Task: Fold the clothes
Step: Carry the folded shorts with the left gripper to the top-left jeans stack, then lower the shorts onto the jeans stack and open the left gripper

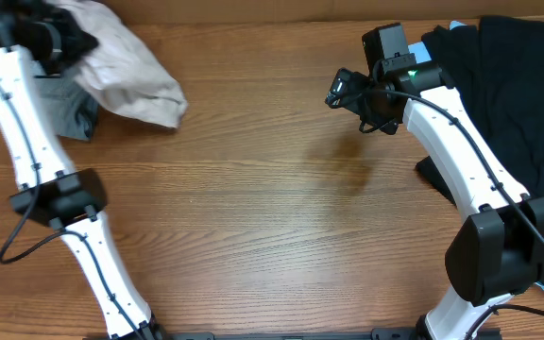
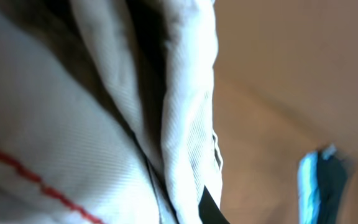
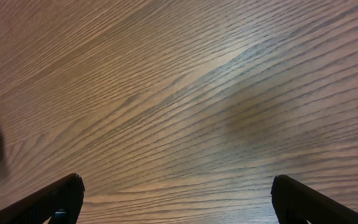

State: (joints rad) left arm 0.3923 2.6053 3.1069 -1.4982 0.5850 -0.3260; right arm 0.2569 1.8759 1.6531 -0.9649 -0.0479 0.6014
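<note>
The beige shorts (image 1: 130, 71) hang bunched from the left gripper above the table's (image 1: 272, 208) far left corner. Their upper end is gathered right against the left gripper (image 1: 59, 38). Their long axis runs diagonally from that gripper down to a rounded end pointing toward the middle of the table. In the left wrist view the cloth fills the frame and hides the jaws, but they grip it. A gray garment (image 1: 69, 109) lies just beside the shorts, under the left arm. Well apart, the right gripper (image 1: 341, 92) hovers over bare wood with its fingers (image 3: 48, 202) spread wide, holding nothing. A black garment (image 1: 518, 76) lies to the right of it.
</note>
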